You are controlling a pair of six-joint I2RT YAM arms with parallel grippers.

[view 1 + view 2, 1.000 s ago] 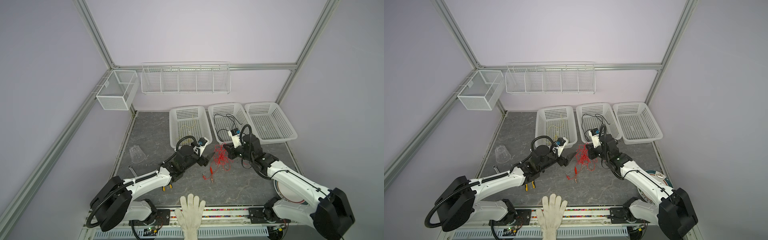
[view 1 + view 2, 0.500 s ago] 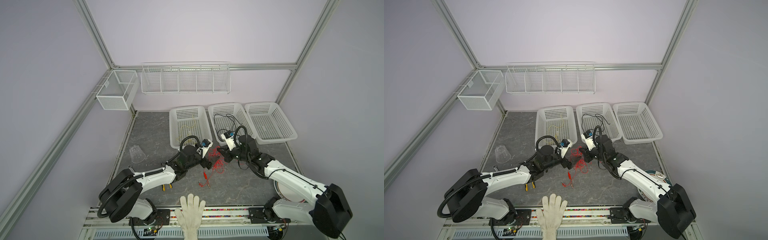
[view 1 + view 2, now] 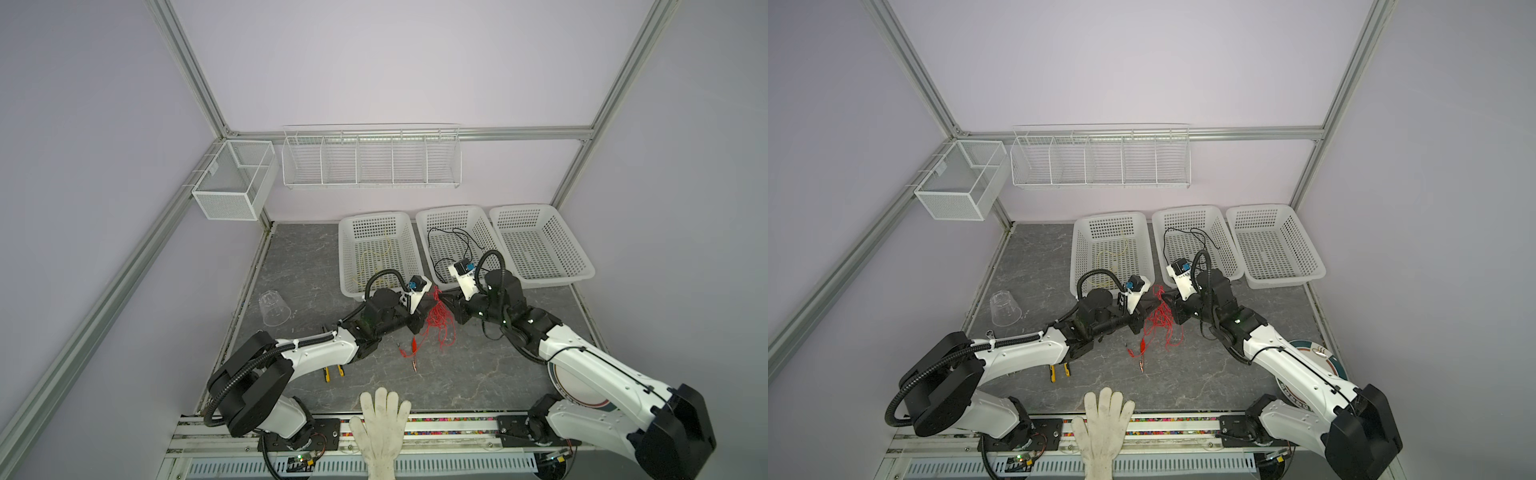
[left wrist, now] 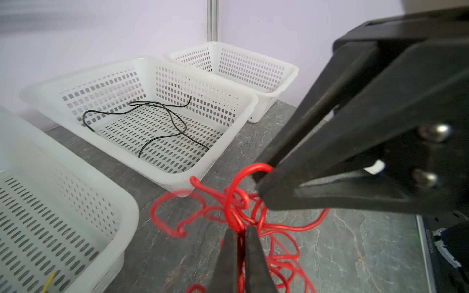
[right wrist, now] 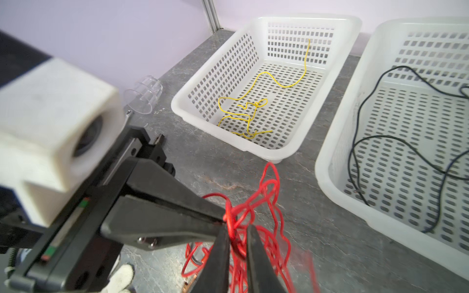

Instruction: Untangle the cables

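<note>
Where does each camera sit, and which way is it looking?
Both top views: high above the arms' bases, looking down on the table; left arm and right arm show.
Left wrist: on the left arm, looking along the left gripper, shut on the red cable; right gripper opposite.
Right wrist: on the right arm, looking along its gripper at the left gripper.
Shared: both wrist views show the middle basket.

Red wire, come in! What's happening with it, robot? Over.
Left gripper shut on red cable. Right gripper at same tangle, grip unclear. Tangle lifted, ends trailing on table. Nothing blocking.
</note>
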